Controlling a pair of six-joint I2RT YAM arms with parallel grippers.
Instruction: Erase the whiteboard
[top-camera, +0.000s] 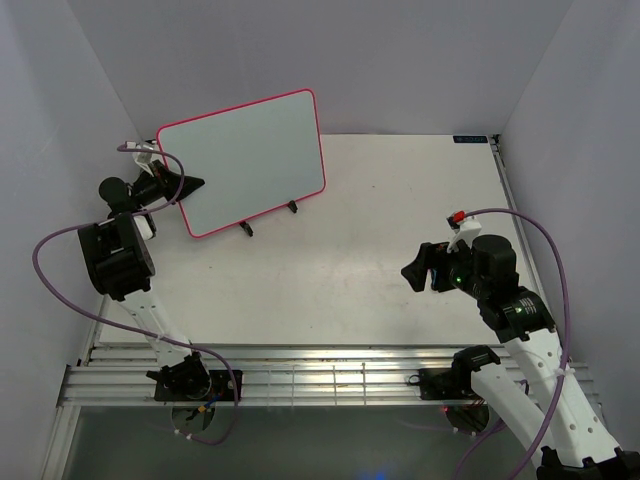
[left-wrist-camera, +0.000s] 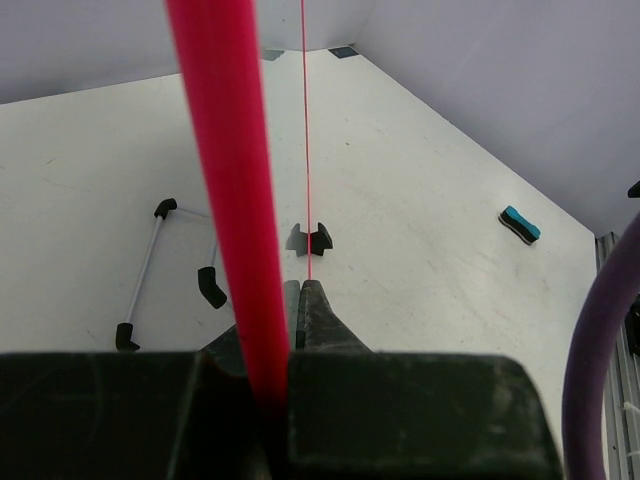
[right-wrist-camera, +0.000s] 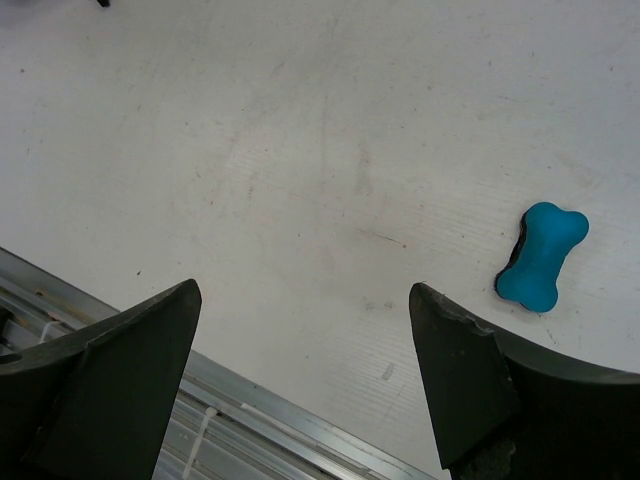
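The whiteboard (top-camera: 245, 160) stands tilted at the back left of the table, white and blank, with a pink-red frame. My left gripper (top-camera: 190, 183) is shut on its left edge. In the left wrist view the frame (left-wrist-camera: 225, 200) runs down between the closed fingers of the left gripper (left-wrist-camera: 300, 288). My right gripper (top-camera: 412, 270) hovers over the table at the right, open and empty. In the right wrist view the right gripper (right-wrist-camera: 302, 290) has wide jaws, and a small blue bone-shaped eraser (right-wrist-camera: 541, 256) lies on the table just right of them. The eraser also shows in the left wrist view (left-wrist-camera: 520, 224).
The board's black stand feet (top-camera: 247, 230) rest on the white table (top-camera: 380, 200). The board's own wire stand with black ends (left-wrist-camera: 140, 290) lies behind the board. Aluminium rails (top-camera: 330, 380) run along the near edge. Grey walls enclose the left, back and right.
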